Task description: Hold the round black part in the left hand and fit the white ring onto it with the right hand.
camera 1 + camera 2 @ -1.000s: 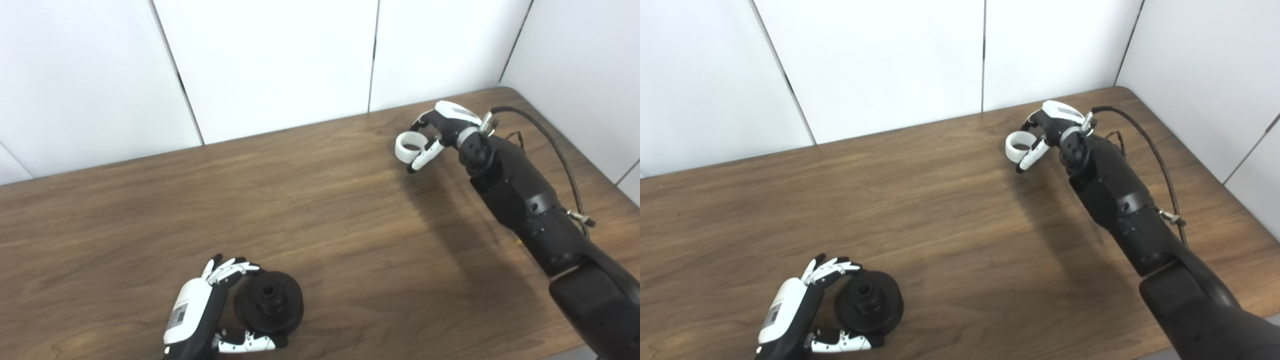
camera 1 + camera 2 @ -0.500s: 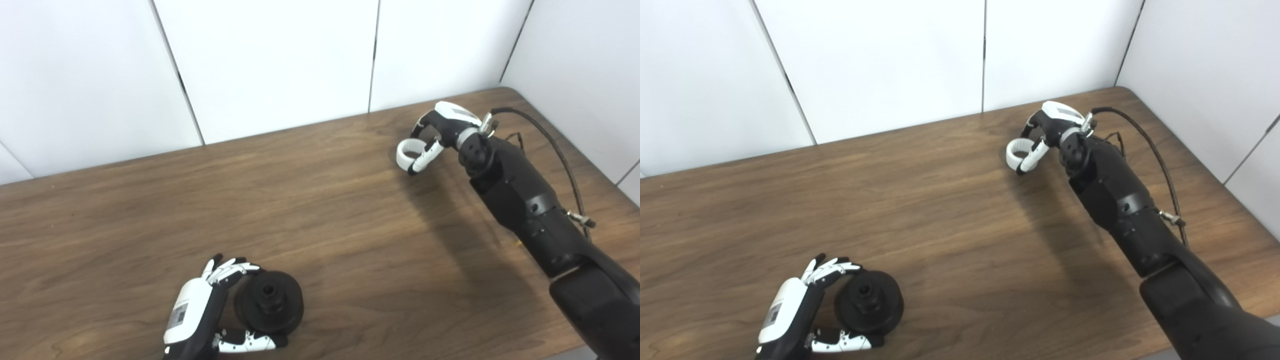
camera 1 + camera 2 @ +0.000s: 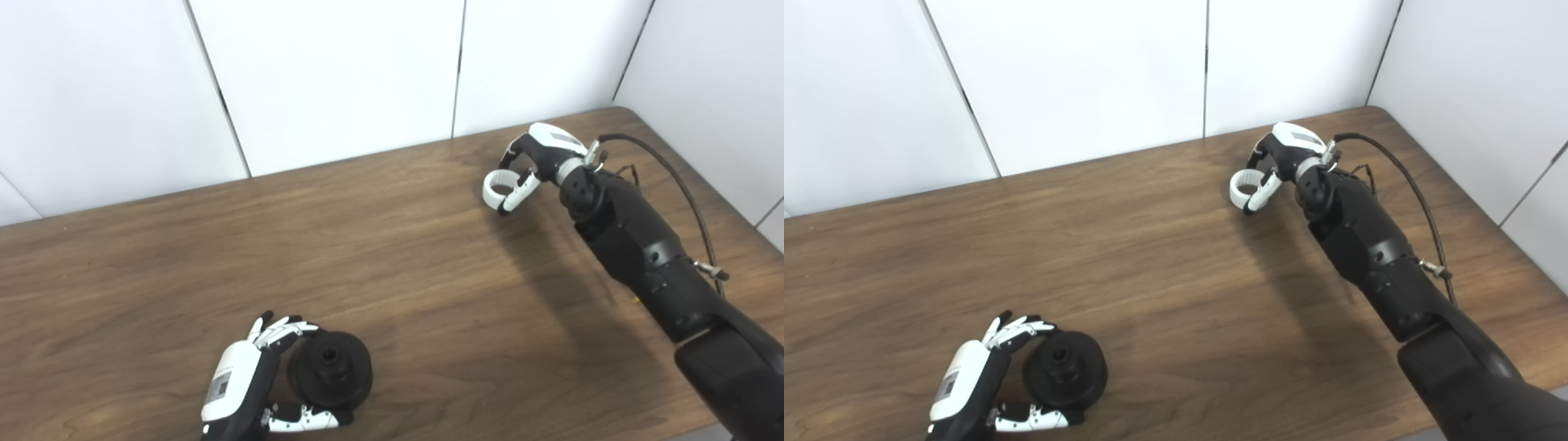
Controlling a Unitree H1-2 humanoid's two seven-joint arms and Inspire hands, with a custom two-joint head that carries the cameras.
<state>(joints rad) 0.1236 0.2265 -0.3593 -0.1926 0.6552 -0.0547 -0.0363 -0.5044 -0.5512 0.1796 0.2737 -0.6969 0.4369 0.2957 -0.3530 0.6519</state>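
Since a second ago, only the right hand (image 3: 531, 160) is showing any change: it is sitting slightly further left and the white ring (image 3: 497, 186) in it is tipped with its opening more toward the camera, while the left side is looking the same

Across both views the wooden bench (image 3: 392, 257) is filling most of the scene, with white wall panels (image 3: 331, 73) standing behind it. Over the bench's far right part the black right arm (image 3: 643, 251) is reaching in, a dark cable (image 3: 680, 184) looping beside its wrist. At its end the right hand is gripping the white ring, its fingers (image 3: 517, 193) curling closed around the band. Near the front edge the left hand (image 3: 245, 386) is cupping the round black part (image 3: 331, 376), fingers wrapping its rim above and below as the part is resting on the bench, well apart from the ring
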